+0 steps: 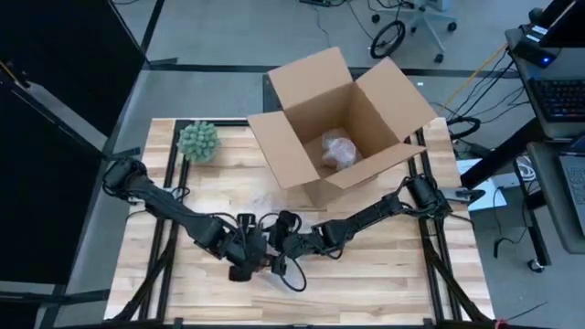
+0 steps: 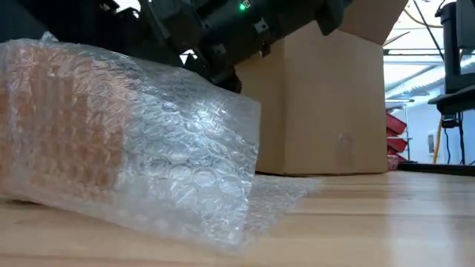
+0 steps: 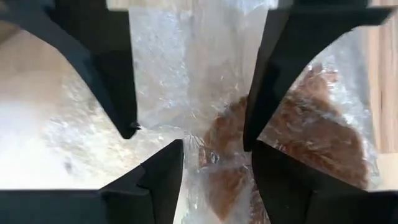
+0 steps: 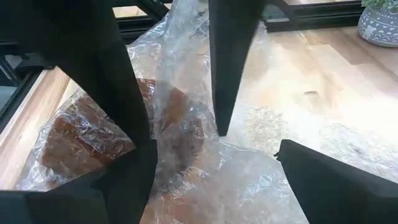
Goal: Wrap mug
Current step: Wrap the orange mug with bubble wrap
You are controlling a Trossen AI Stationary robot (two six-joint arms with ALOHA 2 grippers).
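A brown mug (image 4: 93, 134) lies on the wooden table inside a loose bundle of clear bubble wrap (image 2: 126, 141), near the table's front middle. Both grippers meet over it. My left gripper (image 3: 217, 146) comes from the left and is partly open over a raised bunch of wrap next to the mug (image 3: 323, 143). My right gripper (image 4: 217, 146) comes from the right and stands open, with wrap between its fingers. In the high view the two grippers (image 1: 270, 242) hide most of the bundle. My left gripper holds its two fingers apart over a bunched fold of the bubble wrap (image 4: 183, 74), just beside the mug. The fingers slant down from the table's left. The wrap stands up between them while the rest of the bundle and the mug lie on the table. My right gripper has a finger (image 4: 124, 180) against the wrap's side, but I cannot tell whether it touches.
An open cardboard box (image 1: 343, 119) stands behind the grippers, with a wrapped thing (image 1: 336, 151) inside. A potted green plant (image 1: 198, 142) sits at the far left. A flat tail of wrap (image 2: 282, 193) lies toward the box. Bare wood shows near the right edge.
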